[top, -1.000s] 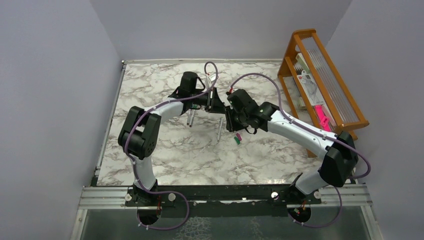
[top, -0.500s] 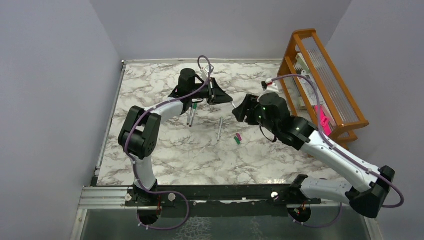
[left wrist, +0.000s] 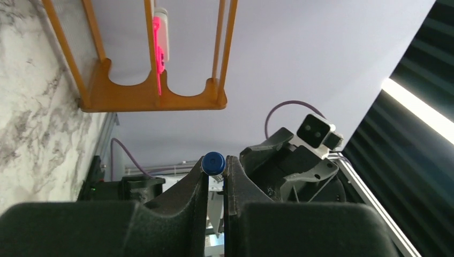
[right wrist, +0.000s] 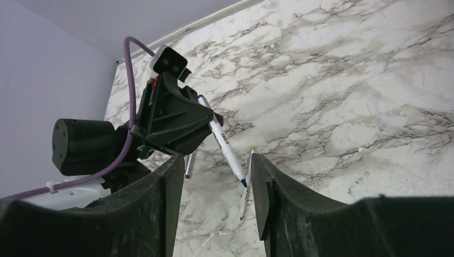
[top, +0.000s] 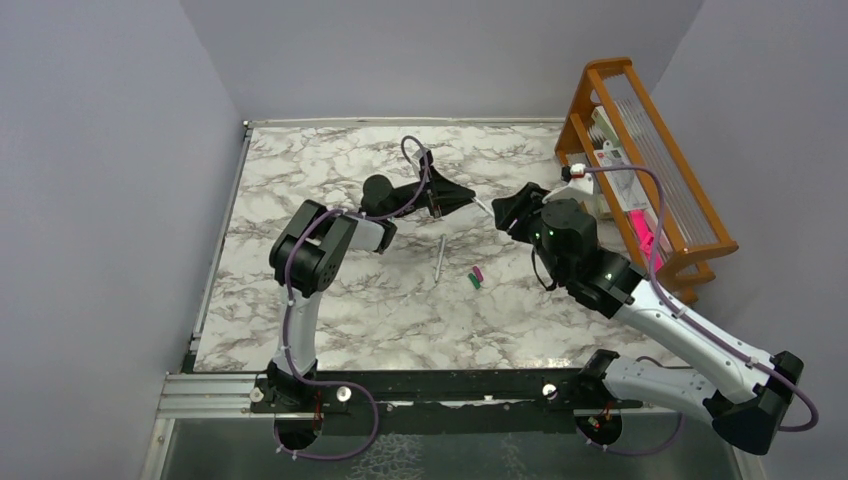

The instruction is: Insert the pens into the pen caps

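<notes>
My left gripper (top: 462,197) is shut on a white pen (right wrist: 225,147) with a blue tip and holds it in the air, pointing at my right gripper. In the left wrist view the pen's blue round end (left wrist: 213,163) sits between the fingertips of the left gripper (left wrist: 218,167). My right gripper (top: 506,212) is open and empty, a short gap from the pen tip; its gripper (right wrist: 217,160) frames the pen. A grey pen (top: 439,255) lies on the table. A magenta cap (top: 479,272) and a green cap (top: 472,283) lie beside it.
An orange wooden rack (top: 640,150) stands at the right edge, with a bright pink object (top: 645,235) in it. A pen with a red tip (right wrist: 187,166) and a pen with a green end (right wrist: 247,184) lie on the marble below the grippers.
My right arm has drawn back to the right, away from the left gripper, and opened a gap. My left arm has folded and carried the pen a little forward and up.
</notes>
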### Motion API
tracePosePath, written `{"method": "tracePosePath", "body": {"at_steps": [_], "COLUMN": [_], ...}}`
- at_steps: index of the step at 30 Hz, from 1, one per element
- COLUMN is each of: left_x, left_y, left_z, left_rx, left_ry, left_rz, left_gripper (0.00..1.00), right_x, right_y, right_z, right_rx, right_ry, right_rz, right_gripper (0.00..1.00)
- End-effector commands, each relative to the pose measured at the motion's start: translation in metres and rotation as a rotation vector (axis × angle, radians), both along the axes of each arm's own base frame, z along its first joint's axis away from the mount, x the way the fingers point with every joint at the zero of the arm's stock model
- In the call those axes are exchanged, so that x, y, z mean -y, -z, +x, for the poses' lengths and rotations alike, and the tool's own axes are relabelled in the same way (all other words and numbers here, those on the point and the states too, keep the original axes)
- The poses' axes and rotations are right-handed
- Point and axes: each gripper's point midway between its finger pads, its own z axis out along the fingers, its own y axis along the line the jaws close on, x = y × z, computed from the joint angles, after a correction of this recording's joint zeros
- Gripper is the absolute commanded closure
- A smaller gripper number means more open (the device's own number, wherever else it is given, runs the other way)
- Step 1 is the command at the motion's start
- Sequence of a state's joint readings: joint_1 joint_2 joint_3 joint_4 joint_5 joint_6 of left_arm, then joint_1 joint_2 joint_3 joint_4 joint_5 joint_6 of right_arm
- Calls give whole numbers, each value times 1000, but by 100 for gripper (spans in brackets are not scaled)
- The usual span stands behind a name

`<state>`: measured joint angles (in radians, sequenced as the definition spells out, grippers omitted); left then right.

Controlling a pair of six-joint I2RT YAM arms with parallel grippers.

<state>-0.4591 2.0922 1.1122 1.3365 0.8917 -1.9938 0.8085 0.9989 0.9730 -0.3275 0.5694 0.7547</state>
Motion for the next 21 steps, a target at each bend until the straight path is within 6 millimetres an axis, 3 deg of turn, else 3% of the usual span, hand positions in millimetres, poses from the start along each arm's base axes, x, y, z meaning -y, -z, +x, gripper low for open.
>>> {"method": "tracePosePath", "body": {"at_steps": [1, 21], "left_x": [-14, -19], "left_y": [-56, -84], "left_z": [-14, -29], "left_rx": [-212, -284], "left_ry": [61, 18], "left_rz": [-260, -414], "left_gripper": [100, 100], "right_x": [10, 2], "right_y": [-28, -2], "right_z": [4, 9], "right_rx": [144, 99], "right_ry": [37, 25], "right_rz": [70, 38], "right_gripper": [49, 49]}}
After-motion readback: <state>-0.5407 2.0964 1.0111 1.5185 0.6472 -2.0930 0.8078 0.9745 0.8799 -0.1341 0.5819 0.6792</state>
